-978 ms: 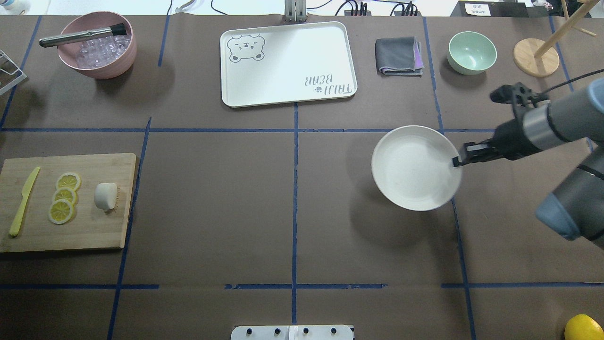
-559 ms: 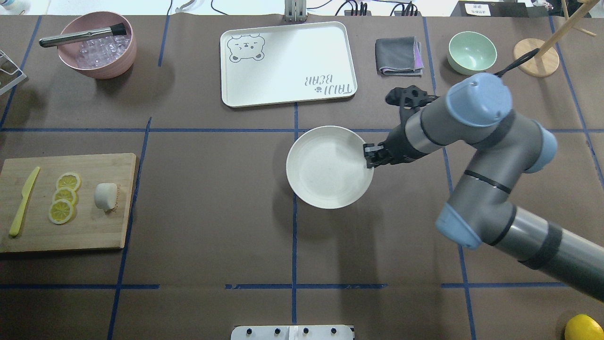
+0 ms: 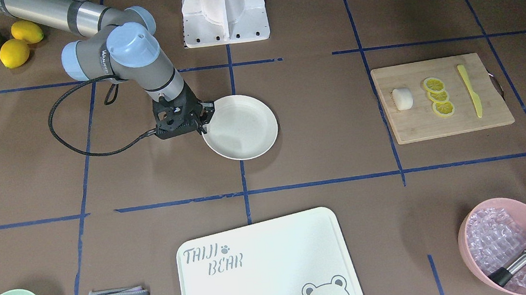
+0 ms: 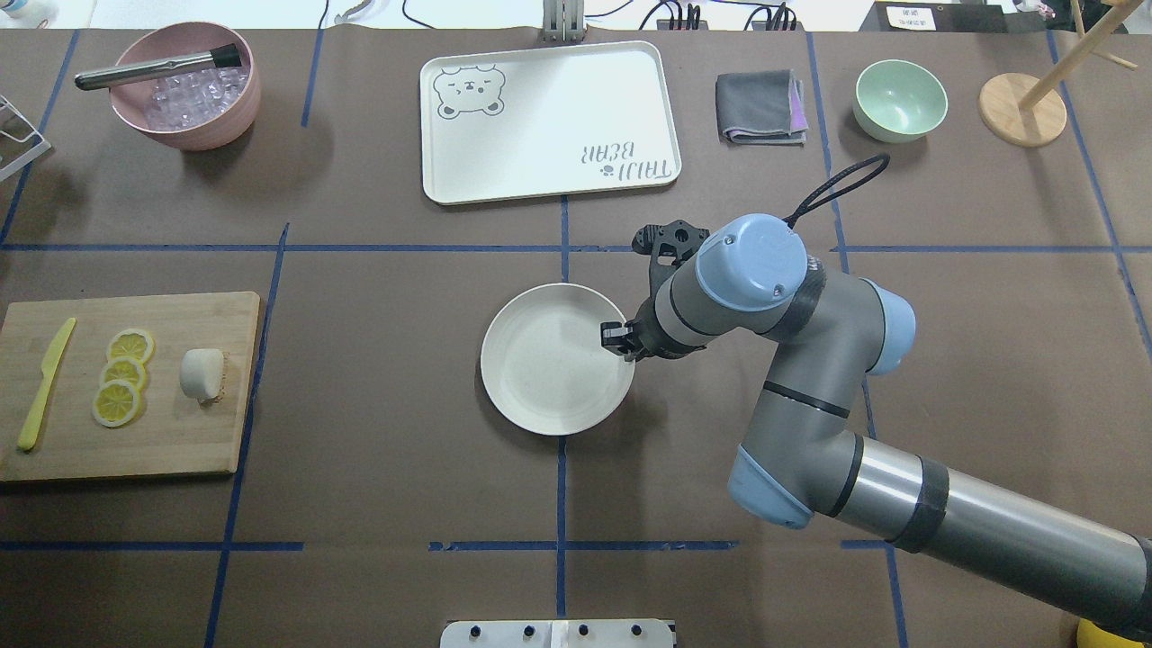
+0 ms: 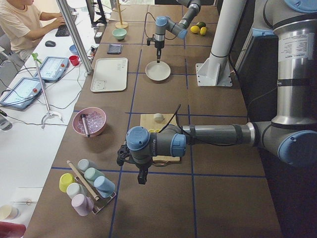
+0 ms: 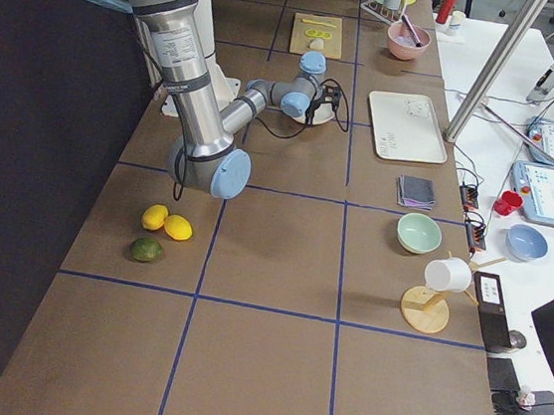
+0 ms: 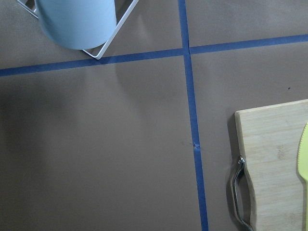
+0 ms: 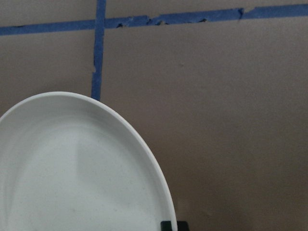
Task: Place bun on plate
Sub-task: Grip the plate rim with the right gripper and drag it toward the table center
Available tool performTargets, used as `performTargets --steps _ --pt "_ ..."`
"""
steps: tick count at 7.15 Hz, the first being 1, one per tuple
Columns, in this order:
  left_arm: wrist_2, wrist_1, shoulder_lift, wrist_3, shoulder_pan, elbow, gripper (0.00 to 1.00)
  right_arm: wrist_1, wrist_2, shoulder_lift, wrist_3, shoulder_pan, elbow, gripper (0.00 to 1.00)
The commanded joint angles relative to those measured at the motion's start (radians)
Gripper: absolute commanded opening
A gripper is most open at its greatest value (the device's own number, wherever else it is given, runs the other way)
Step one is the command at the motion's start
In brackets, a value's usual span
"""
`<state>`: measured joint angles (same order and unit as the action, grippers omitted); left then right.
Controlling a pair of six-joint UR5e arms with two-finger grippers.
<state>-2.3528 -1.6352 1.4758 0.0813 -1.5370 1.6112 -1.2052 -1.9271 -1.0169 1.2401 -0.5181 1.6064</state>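
Note:
The white bun [image 4: 202, 373] lies on a wooden cutting board [image 4: 180, 441] at the table's left, beside three lemon slices [image 4: 121, 373]. The cream plate [image 4: 540, 369] rests at the table's middle over the blue centre line. My right gripper [image 4: 616, 337] is shut on the plate's right rim; the front view shows the same grip, right gripper [image 3: 205, 119] on plate [image 3: 246, 129]. The right wrist view shows the plate [image 8: 72, 183] at its lower left. My left gripper [image 5: 141, 177] hangs past the board's far-left end, seen only in the left side view; I cannot tell its state.
A yellow knife [image 4: 45, 382] lies on the board. At the back stand a pink bowl [image 4: 184, 85] of ice, a white tray [image 4: 549, 121], a folded cloth [image 4: 762, 106], a mint bowl [image 4: 900, 99] and a wooden stand [image 4: 1023, 108]. A cup rack [image 5: 89, 186] sits near my left gripper.
My right arm has carried the plate leftward from the table's right side to the centre line and slightly nearer the robot, gripper still shut on its rim. The bun has not moved.

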Motion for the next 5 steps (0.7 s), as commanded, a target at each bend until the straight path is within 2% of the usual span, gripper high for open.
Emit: performTargets --steps 1,2,3,4,5 --pt "0.004 -0.003 0.0 0.0 0.0 -0.001 1.0 -0.002 0.01 0.015 0.004 0.013 -0.02 0.63" --pt "0.004 -0.005 0.0 0.0 0.001 0.002 1.0 -0.007 0.023 0.015 0.048 0.01 -0.01 1.0" --pt "0.006 -0.006 0.0 0.0 0.0 0.006 1.0 -0.019 0.022 0.02 0.055 -0.02 -0.007 1.0" --pt "0.01 -0.006 0.008 -0.008 0.008 0.006 1.0 -0.092 -0.002 0.02 0.042 -0.081 0.027 1.0" --pt "0.01 -0.006 0.009 -0.012 0.008 0.012 1.0 -0.185 -0.091 0.015 -0.006 -0.162 0.07 1.0"
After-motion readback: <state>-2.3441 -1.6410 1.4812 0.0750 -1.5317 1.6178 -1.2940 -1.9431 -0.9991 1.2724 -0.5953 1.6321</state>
